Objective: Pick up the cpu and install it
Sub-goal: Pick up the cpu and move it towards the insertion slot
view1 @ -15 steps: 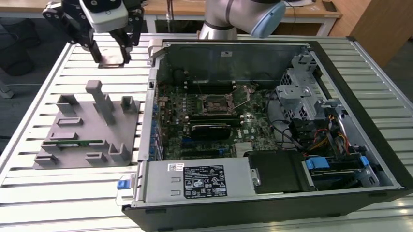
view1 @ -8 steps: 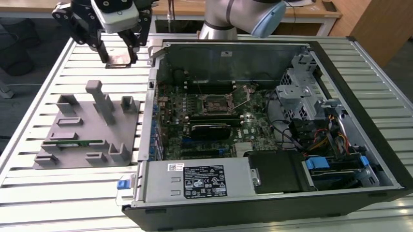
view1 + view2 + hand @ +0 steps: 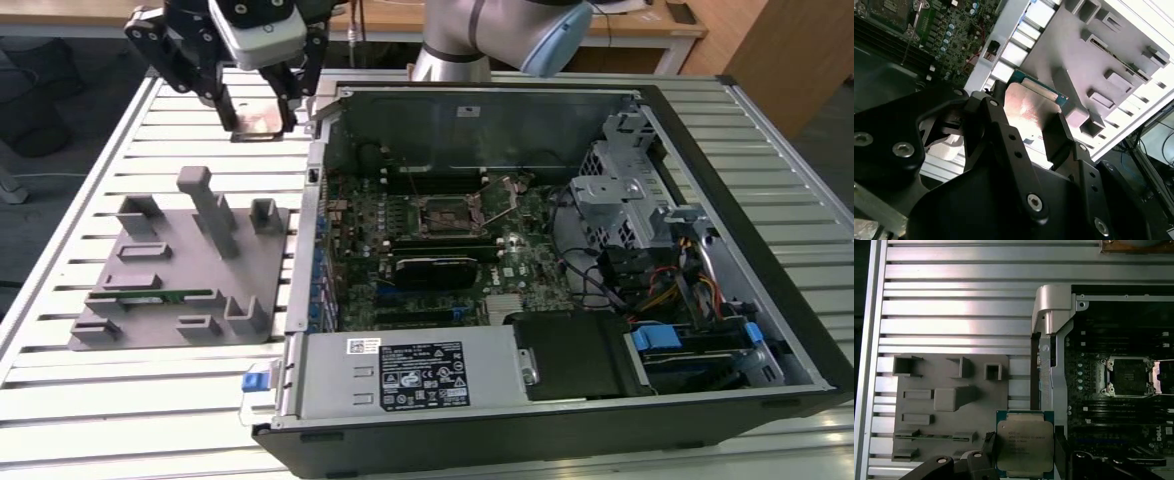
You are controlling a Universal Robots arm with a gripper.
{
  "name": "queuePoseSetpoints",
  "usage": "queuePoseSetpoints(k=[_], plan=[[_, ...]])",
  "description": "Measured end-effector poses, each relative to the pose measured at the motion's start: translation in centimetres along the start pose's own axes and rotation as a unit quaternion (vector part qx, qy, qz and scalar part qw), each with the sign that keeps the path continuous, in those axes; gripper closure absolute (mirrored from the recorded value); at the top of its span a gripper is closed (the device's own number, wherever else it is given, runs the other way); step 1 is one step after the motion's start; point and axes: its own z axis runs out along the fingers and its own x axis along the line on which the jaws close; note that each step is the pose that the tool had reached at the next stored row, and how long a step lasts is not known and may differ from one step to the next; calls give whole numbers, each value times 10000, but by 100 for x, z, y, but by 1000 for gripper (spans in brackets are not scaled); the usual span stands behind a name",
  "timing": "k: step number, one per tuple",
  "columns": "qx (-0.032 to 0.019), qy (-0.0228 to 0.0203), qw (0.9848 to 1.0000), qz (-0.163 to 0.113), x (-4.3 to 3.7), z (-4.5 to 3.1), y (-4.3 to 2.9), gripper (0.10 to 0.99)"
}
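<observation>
My gripper hangs above the slatted table, beyond the far-left corner of the open computer case in the exterior view. It is shut on the cpu, a small flat square chip. In both wrist views the cpu shows its silvery top and thin green-tan rim between the black fingers. The open, empty cpu socket lies on the motherboard inside the case, with its metal lever raised. The cpu is well clear of the socket and high above the table.
A grey fixture plate with raised blocks lies on the table at the exterior view's left of the case. A thin green memory stick rests on it. The case's metal wall stands between plate and motherboard. A drive cage and cables fill the case's other side.
</observation>
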Motion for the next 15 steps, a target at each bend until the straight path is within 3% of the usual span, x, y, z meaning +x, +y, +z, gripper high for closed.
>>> queuePoseSetpoints(k=[15], plan=[[0, 0, 10000, 0, -266, 7, 0, 545]])
